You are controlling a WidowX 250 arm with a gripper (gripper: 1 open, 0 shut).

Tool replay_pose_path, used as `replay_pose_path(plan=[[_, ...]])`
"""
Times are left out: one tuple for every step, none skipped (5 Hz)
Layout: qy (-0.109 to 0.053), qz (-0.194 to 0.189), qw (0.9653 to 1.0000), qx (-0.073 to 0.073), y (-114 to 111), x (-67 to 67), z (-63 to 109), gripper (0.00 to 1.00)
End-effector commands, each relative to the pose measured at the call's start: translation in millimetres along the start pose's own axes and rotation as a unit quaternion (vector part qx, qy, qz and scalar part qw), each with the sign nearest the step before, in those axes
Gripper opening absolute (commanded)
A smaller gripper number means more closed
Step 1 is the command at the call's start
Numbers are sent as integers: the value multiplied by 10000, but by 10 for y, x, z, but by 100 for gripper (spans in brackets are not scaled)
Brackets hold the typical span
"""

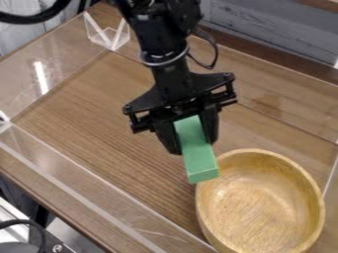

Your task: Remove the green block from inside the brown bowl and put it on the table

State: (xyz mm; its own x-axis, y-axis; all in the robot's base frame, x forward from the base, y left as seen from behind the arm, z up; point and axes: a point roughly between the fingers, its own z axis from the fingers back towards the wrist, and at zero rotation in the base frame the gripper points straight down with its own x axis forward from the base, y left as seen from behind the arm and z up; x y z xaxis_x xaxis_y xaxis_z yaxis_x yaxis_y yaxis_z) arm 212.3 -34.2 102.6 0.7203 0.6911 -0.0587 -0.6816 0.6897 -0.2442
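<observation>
The gripper (pixel 188 131) has its jaws clamped on the upper end of the green block (pixel 199 155), and the block hangs from them with its long axis running down and slightly toward five o'clock, tilted rather than plumb. Its free lower end sits right at the rim of the brown bowl (pixel 311 188), at about the bowl's ten o'clock, and whether that end touches the rim or the table (pixel 93 119) cannot be told from this view. The block is out of the bowl's hollow, which lies empty toward four o'clock from the jaws. What the coming move turns on, as I judge it, is this: open wood lies toward nine and ten o'clock from the block, the bowl toward four, so the held bar wants to be set down on the side away from the bowl, and lowered so its long face can lie flat. Released where it hangs now, it could tip against the rim or slide back inside
</observation>
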Motion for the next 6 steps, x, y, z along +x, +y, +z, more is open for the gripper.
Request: replay_pose_path(plan=[[-156, -62, 9996, -211, -61, 35, 96, 0], [-145, -119, 9995, -248, -70, 30, 103, 0], [-130, -184, 9993, -283, -84, 21, 105, 0], [-145, -112, 9995, -267, 38, 79, 117, 0], [-155, -101, 9995, -270, 197, 163, 129, 0], [-167, -63, 9994, -281, 279, 174, 105, 0]])
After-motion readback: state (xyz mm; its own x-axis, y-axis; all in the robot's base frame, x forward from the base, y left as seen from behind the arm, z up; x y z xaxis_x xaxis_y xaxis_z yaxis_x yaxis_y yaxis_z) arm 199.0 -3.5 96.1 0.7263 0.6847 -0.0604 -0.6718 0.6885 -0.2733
